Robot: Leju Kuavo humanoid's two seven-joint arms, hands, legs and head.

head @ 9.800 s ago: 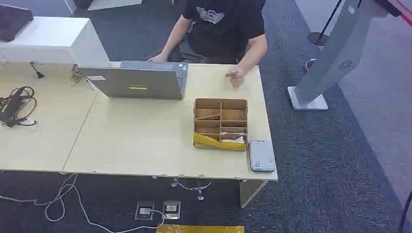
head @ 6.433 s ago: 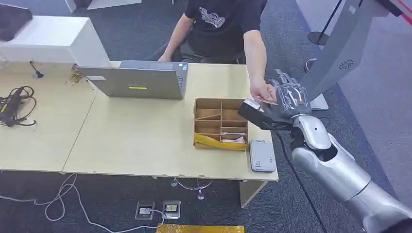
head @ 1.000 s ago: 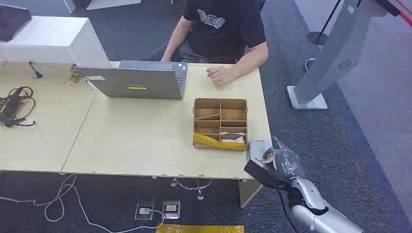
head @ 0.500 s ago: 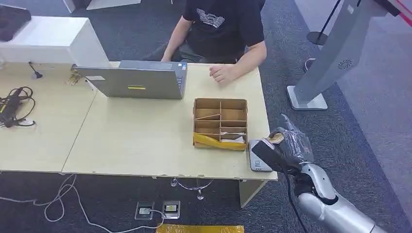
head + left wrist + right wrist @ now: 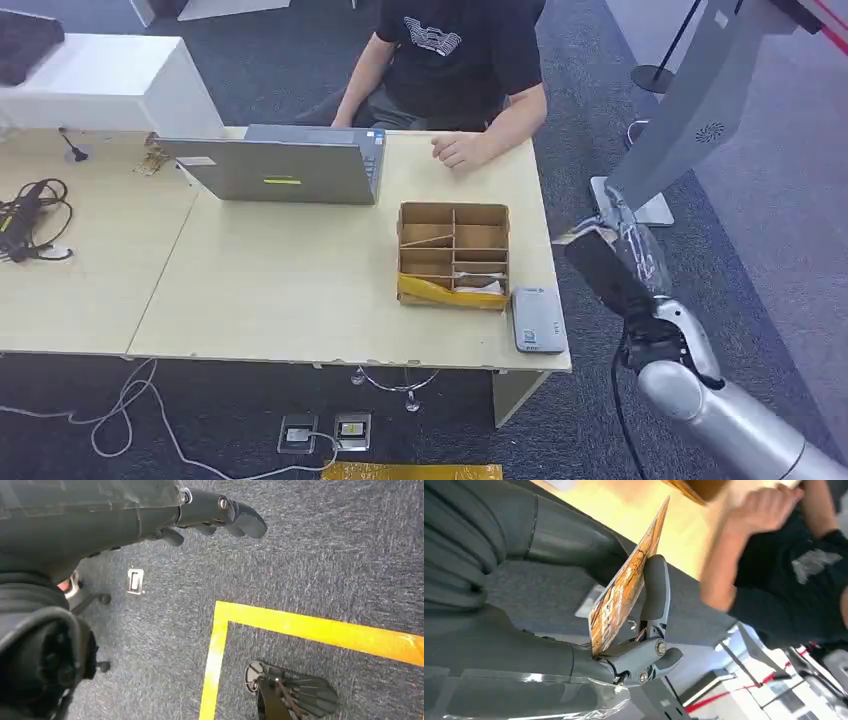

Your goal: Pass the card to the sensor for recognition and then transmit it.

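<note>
Right robot hand (image 5: 624, 630) pinches the card (image 5: 626, 582) by its lower edge; thin, stiff, slick, likely to slip. Left robot hand (image 5: 210, 515) hangs with fingers loosely apart, holding nothing.

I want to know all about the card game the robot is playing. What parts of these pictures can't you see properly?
- Card: right wrist view shows it slanted, print unreadable, lower part behind the right hand.
- Card in head view: just a sliver at the left of the right hand.
- Sensor: too small to read.
- Person: head cut off by top edge.
- Left hand: wrist cover hides its palm.
</note>
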